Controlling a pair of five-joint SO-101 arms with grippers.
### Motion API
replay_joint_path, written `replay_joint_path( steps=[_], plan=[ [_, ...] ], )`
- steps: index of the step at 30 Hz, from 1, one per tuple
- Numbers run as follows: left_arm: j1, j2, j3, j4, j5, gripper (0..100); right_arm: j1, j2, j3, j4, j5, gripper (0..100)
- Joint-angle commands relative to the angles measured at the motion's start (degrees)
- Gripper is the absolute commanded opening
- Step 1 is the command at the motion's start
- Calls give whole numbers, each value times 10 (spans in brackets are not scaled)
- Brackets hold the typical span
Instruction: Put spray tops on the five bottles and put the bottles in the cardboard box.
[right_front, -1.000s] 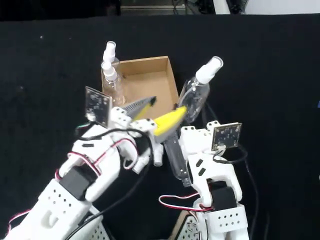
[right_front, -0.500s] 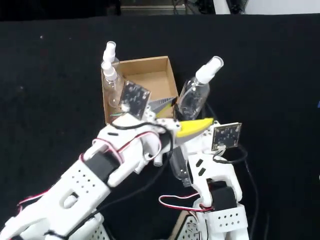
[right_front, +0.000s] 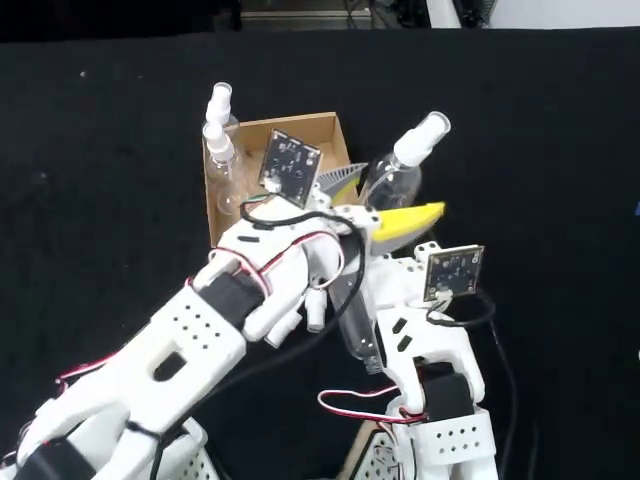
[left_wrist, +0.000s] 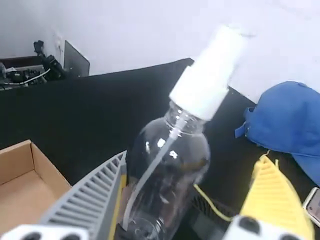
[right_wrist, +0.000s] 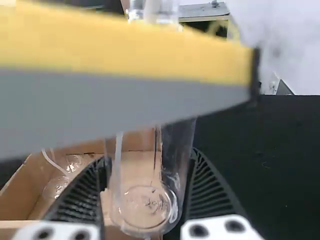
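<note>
Squarely within left end effector: bottle

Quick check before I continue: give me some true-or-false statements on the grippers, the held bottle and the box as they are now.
The right gripper holds a clear bottle. True.
That bottle lacks a spray top. False: a white spray top is on it.
The left gripper is shut on the bottle. False: it is open, astride the bottle.
Two topped bottles stand in the cardboard box. True.
</note>
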Motion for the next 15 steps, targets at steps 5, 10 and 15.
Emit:
replay_joint_path(
  steps=[5,10,15],
  plan=[
    [-1,23,-37,-23,-6,364,-11,-28,-2,-4,-1,11],
    [21,19,-31,-19,-66,363,-11,-28,-2,-4,-1,11],
    [27,19,-37,-23,-108,363,-11,-28,-2,-2,-1,11]
  ],
)
